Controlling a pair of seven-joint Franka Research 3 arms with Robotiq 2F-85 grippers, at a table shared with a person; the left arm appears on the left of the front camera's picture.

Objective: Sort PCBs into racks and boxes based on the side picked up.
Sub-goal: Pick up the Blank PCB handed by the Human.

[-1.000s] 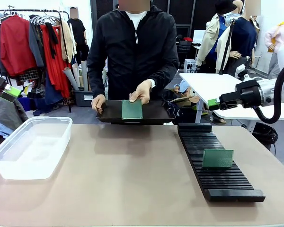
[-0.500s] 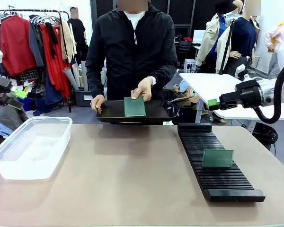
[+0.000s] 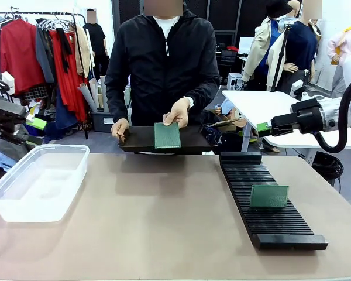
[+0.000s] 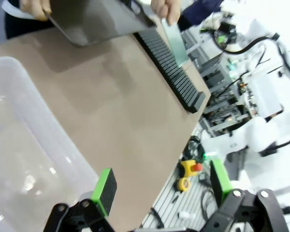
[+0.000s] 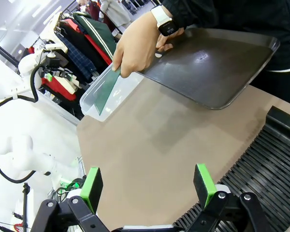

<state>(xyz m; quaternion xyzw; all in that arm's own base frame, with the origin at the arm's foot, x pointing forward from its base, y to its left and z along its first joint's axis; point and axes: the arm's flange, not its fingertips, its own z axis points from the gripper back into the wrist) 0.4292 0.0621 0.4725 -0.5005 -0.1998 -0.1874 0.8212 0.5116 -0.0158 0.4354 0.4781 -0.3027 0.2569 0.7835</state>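
Note:
The person's hand holds one green PCB [image 3: 167, 135] upright over a dark tray [image 3: 137, 140]; the same PCB [image 5: 106, 92] hangs from the hand in the right wrist view, and it is the PCB [image 4: 174, 41] in the left wrist view. Another PCB [image 3: 269, 196] stands in a slot of the black rack [image 3: 263, 175] at the right. The clear box [image 3: 38, 181] sits at the left with nothing in it. My left gripper [image 3: 34, 132] hovers open beyond the box's far left corner, its pads [image 4: 105, 188] wide apart. My right gripper [image 3: 263, 127] is open, high behind the rack [image 5: 261, 159].
The person stands at the far edge holding the tray [image 5: 212, 63] with the other hand. The tabletop [image 3: 164, 216] between box and rack is bare. A clothes rail [image 3: 41, 52] and a white table [image 3: 263, 105] stand behind.
The person has kept the PCB at about the same height over the tray. My left gripper has shifted right and down near the box's far corner. The right arm has stayed still.

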